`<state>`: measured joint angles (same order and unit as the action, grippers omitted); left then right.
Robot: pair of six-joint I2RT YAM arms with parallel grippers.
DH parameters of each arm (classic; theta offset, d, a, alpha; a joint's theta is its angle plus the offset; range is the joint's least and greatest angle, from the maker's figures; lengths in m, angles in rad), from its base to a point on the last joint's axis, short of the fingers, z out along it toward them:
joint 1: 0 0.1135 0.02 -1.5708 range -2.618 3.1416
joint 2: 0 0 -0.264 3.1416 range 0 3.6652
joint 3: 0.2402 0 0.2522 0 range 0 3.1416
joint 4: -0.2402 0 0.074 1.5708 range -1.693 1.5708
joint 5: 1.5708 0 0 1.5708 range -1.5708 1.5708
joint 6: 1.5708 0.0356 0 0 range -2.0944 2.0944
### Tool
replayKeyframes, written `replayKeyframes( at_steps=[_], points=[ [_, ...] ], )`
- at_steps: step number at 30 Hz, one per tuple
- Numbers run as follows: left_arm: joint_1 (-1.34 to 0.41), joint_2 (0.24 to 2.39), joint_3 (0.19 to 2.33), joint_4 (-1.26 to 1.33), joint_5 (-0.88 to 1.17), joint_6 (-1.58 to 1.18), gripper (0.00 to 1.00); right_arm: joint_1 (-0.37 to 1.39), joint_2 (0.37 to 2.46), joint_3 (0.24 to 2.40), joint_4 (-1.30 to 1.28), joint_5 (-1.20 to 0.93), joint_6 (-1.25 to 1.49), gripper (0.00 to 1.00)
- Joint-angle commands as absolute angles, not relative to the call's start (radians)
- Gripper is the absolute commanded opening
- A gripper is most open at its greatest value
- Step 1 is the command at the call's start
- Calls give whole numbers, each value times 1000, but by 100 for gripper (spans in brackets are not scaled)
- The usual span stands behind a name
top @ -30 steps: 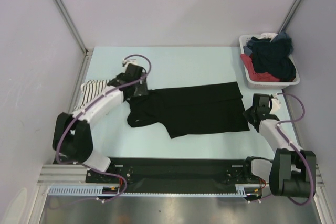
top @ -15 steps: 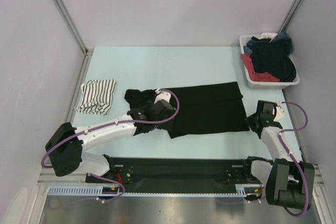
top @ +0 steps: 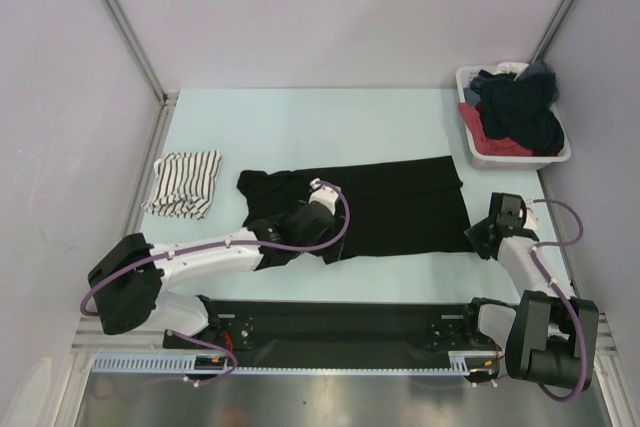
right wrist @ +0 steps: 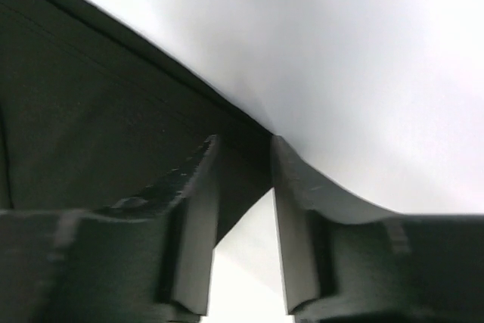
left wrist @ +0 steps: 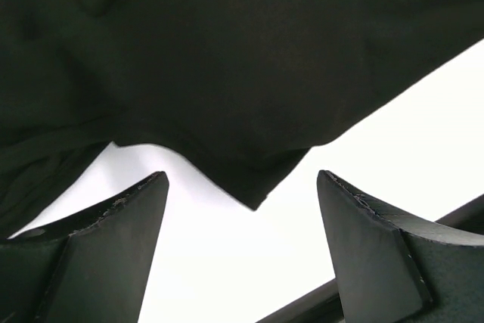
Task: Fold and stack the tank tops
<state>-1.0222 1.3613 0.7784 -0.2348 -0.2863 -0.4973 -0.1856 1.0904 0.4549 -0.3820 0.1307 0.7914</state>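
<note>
Left gripper (left wrist: 242,179) spread wide, low over the near-left corner of the black tank top (top: 400,202). Right gripper (right wrist: 244,141) fingers narrowly apart, straddling its near-right corner. It lies flat mid-table. The striped tank top (top: 185,184) sits crumpled at the left, apart.

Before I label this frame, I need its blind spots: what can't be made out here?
- Right wrist view: whether the right gripper truly pinches the black tank top's corner; its fingers hide the contact.
- Top view: the left arm covers that top's near-left part.
- Top view: the basket's clothes overlap; their number is unclear.
</note>
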Motion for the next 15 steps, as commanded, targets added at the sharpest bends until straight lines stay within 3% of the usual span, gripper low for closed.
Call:
replayKeyframes(
  at_steps=[1, 15],
  points=[
    [-1029, 1373, 758, -153, -250, -472, 85, -190, 1059, 482, -439, 147, 792, 40],
    [-1032, 1339, 719, -123, -233, -453, 86, -190, 908, 459, -532, 187, 816, 41]
  ],
)
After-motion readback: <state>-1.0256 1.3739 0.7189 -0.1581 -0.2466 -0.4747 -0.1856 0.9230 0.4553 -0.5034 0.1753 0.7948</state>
